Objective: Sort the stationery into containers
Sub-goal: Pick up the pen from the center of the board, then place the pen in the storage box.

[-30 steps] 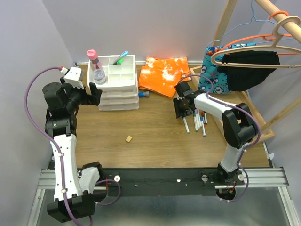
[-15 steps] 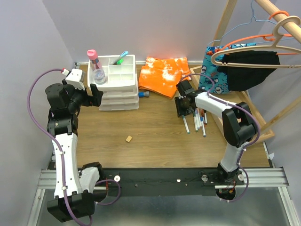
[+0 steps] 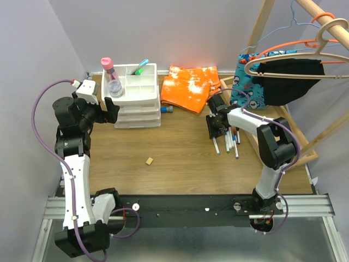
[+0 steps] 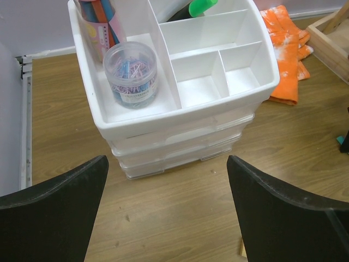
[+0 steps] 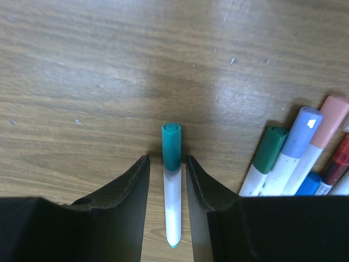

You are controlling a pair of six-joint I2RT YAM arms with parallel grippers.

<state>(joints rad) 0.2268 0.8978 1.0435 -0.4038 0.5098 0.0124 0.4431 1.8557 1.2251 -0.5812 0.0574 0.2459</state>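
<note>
The white three-drawer unit (image 3: 137, 94) stands at the back left; its divided top tray holds the clear pink-capped bottle (image 3: 113, 82) and the green-capped marker (image 3: 139, 67). My left gripper (image 3: 110, 111) is open and empty just left of and in front of the unit (image 4: 218, 71). My right gripper (image 3: 214, 129) is low on the table; its jaws straddle a white teal-capped pen (image 5: 172, 180) with narrow gaps on both sides. Several more white pens (image 3: 230, 141) lie just right of it (image 5: 294, 158). A blue-capped tube (image 3: 168, 110) lies right of the unit.
An orange cloth (image 3: 190, 86) lies behind the right gripper. A small tan block (image 3: 149, 160) sits mid-table. A wooden rack with hangers and dark cloth (image 3: 289, 71) stands at the right. A jar of paper clips (image 4: 132, 73) sits in the top tray.
My right gripper has shifted slightly right and toward me, settling around the teal-capped pen. My left arm has barely moved.
</note>
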